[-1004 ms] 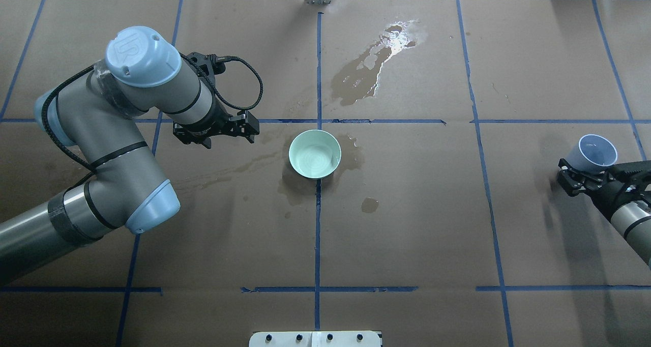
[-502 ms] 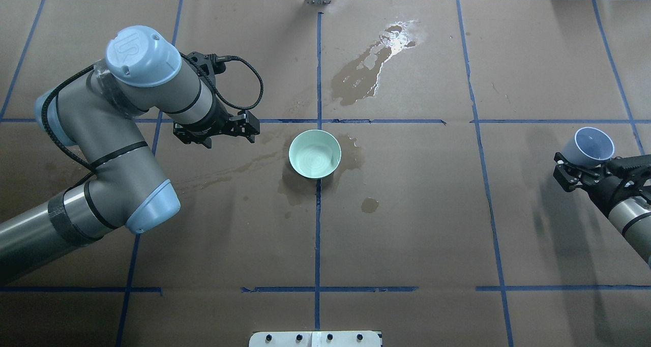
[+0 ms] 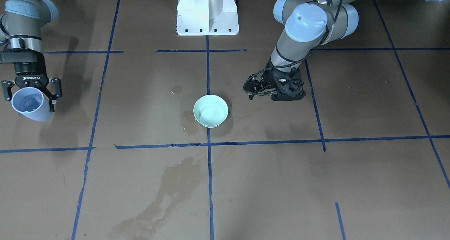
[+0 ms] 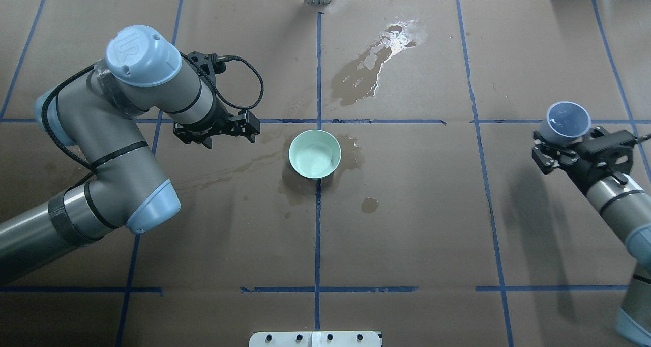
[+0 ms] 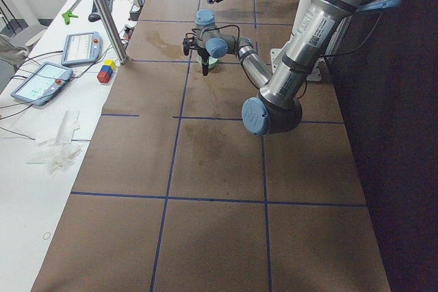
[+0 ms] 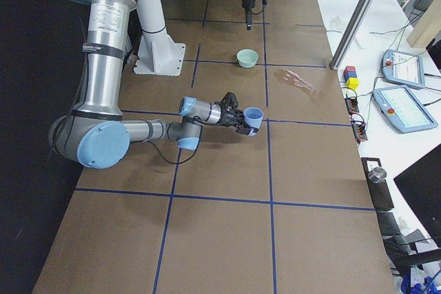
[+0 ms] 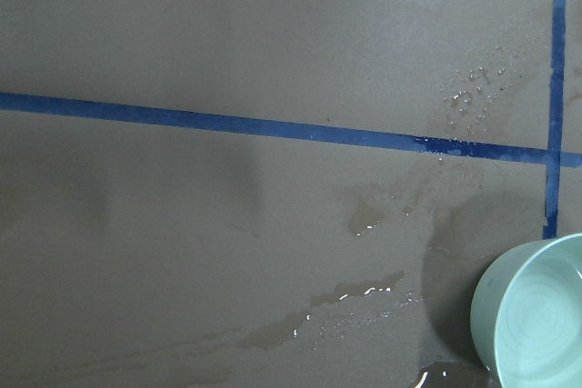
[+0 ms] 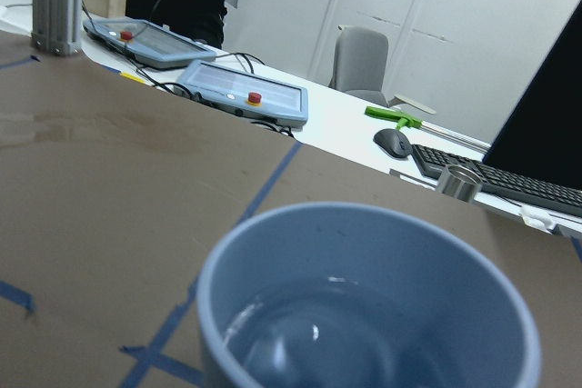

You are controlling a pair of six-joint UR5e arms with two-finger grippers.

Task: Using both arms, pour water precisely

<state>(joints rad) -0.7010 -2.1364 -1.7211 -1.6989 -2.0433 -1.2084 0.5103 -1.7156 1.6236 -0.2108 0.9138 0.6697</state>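
Note:
My right gripper [image 4: 565,142] is shut on a pale blue cup [image 4: 568,119] and holds it above the table's right side, tilted slightly. It also shows in the front view [image 3: 31,92] with the cup [image 3: 30,105]. Clear water [image 8: 318,333] lies in the cup's bottom with a faint glint. A mint green bowl [image 4: 315,153] stands at the table's centre, and it looks empty. My left gripper [image 4: 239,128] points down just left of the bowl. It is wide open and holds nothing. The bowl's rim [image 7: 536,315] shows at the lower right of the left wrist view.
A glinting puddle and dark stain [image 4: 376,64] lie far beyond the bowl. Wet stains [image 4: 290,189] surround the bowl and streak toward my left arm. The white pedestal [image 3: 207,11] stands at the robot's side. Blue tape lines [image 4: 318,72] grid the brown table cover.
My right gripper has carried the cup farther from the robot and a little toward the table's centre. The left arm and the bowl have not moved.

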